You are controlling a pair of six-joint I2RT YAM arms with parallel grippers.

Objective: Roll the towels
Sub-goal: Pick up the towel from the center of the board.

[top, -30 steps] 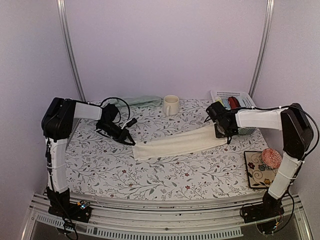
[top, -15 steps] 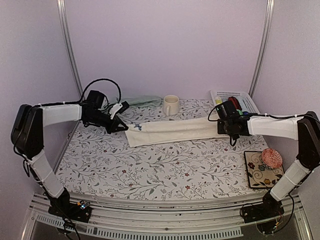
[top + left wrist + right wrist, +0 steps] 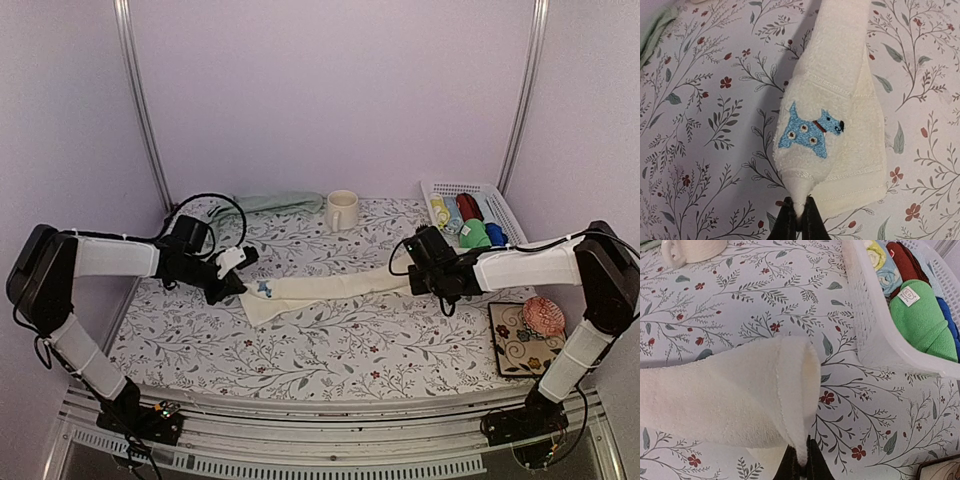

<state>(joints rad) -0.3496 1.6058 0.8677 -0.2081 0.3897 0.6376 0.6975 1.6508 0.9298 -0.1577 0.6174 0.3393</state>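
The cream towel (image 3: 330, 288) is folded into a long strip across the floral cloth, stretched between both grippers. Its left end bears a blue embroidered dog (image 3: 811, 132). My left gripper (image 3: 238, 283) is shut on the towel's left corner (image 3: 798, 200); in the left wrist view the gripper (image 3: 797, 220) pinches a cone of cloth. My right gripper (image 3: 418, 272) is shut on the right end, which curls into a loop (image 3: 790, 385); in the right wrist view the gripper (image 3: 801, 462) sits at the bottom edge. The sage green towel (image 3: 275, 202) lies crumpled at the back left.
A cream mug (image 3: 341, 210) stands at the back centre. A white basket (image 3: 497, 203) with rolled coloured cloths is at the back right, close to my right gripper (image 3: 875, 340). A patterned tile (image 3: 520, 340) with a pink object sits at the right front.
Both grippers have moved slightly to the left with the cream towel between them. The towel now lies lower and shorter across the table, its right end curled.
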